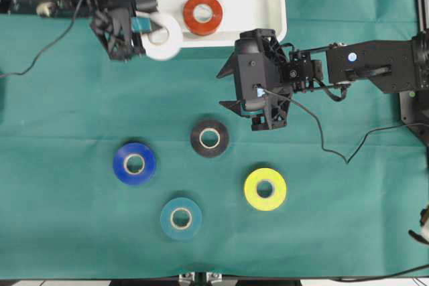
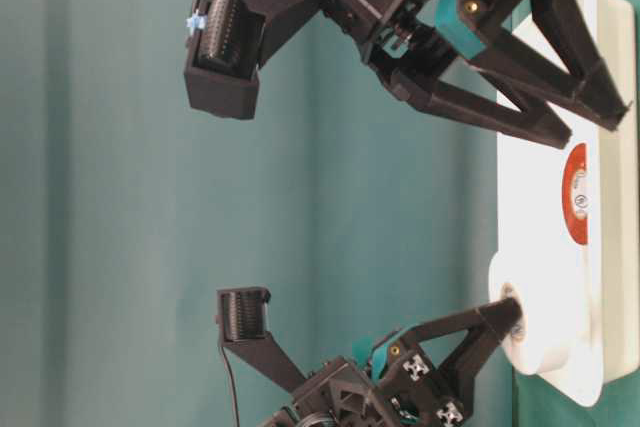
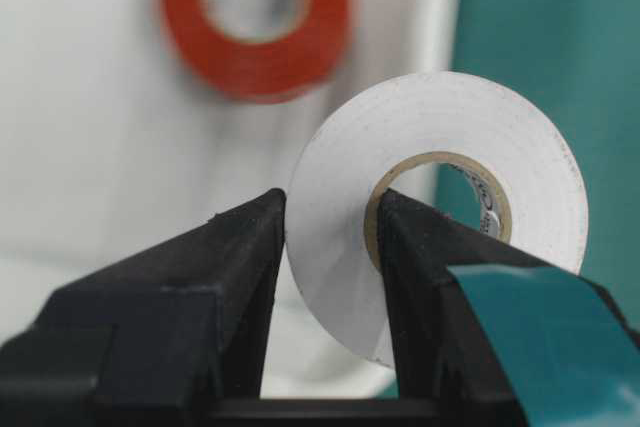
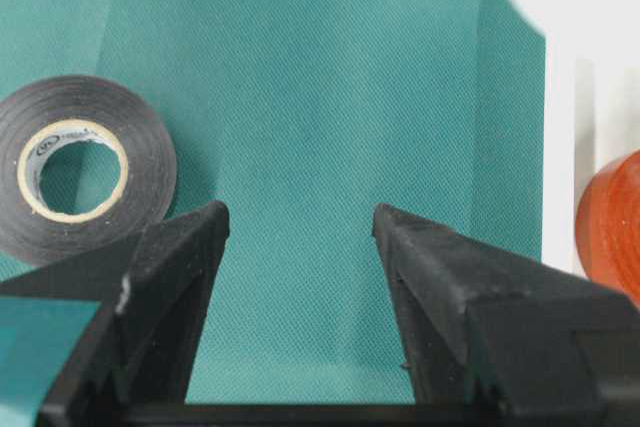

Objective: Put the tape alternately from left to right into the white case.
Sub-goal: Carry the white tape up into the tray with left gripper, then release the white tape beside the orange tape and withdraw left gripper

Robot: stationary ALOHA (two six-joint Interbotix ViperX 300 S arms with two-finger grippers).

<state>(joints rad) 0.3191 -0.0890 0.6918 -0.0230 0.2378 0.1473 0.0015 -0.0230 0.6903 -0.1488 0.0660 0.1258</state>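
Currently the left gripper (image 1: 149, 31) is clamping the white roll (image 1: 163, 37) through its core, one finger inside the hole and one outside, holding it right at the rim of the white case (image 1: 275, 5). The red-orange roll (image 1: 203, 14) is lying inside, just beyond the held one. The next move probably calls for carrying the roll fully over the rim before letting go. The right gripper (image 4: 300, 247) is hanging with jaws apart and empty, the black roll (image 4: 80, 167) just beside its finger.
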